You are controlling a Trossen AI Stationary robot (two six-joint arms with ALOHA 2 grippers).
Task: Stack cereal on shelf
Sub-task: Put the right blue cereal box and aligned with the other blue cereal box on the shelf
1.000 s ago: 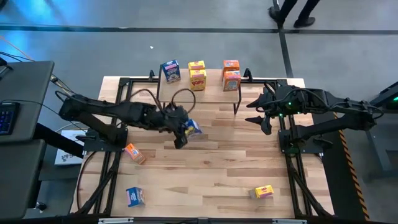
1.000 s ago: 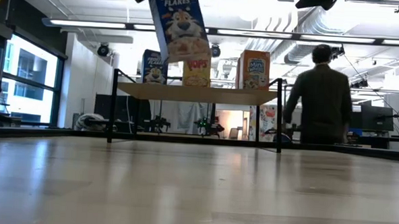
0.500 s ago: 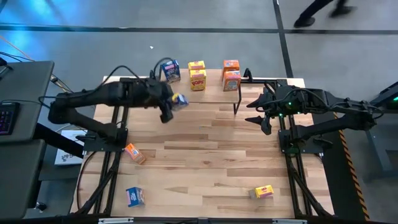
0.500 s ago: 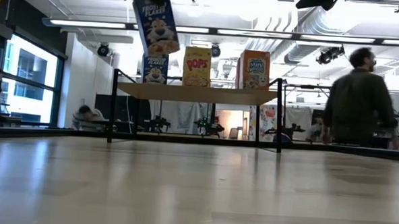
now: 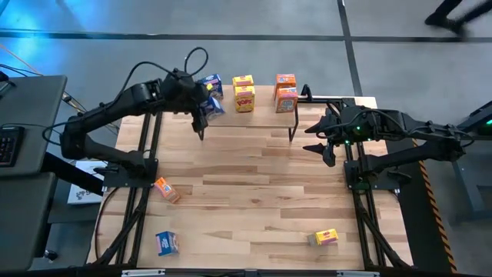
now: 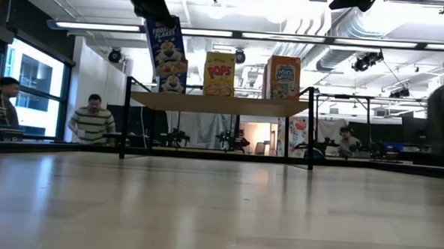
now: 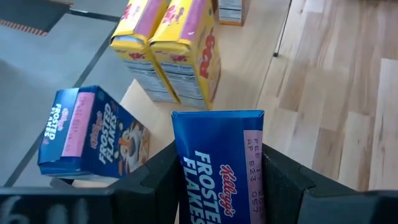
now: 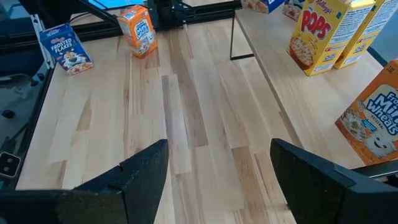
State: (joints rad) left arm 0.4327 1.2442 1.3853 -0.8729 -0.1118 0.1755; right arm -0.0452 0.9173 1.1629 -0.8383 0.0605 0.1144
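**Blue box held at the shelf's left end**

While the right gripper (image 5: 321,138) hangs right of centre in the high view with its fingers spread wide and nothing between them, the left gripper (image 5: 206,110) holds a small blue cardboard Frosted Flakes box (image 5: 213,106) at the upper-left part of the frame, over the low light-wood shelf on thin black legs (image 5: 265,112). Another blue box (image 5: 211,86), two yellow Pops boxes (image 5: 244,92) and two orange-red boxes (image 5: 286,92) stand along that shelf.

Seen from the low view, the held box (image 6: 165,48) hangs upper left, just above the shelf top (image 6: 223,103).

From the left wrist, dark fingers (image 7: 283,180) clamp the box (image 7: 221,165) at bottom centre.

Across the right wrist view, an orange-red box (image 8: 136,30) and a blue box (image 8: 64,48) rest on the table, upper left.
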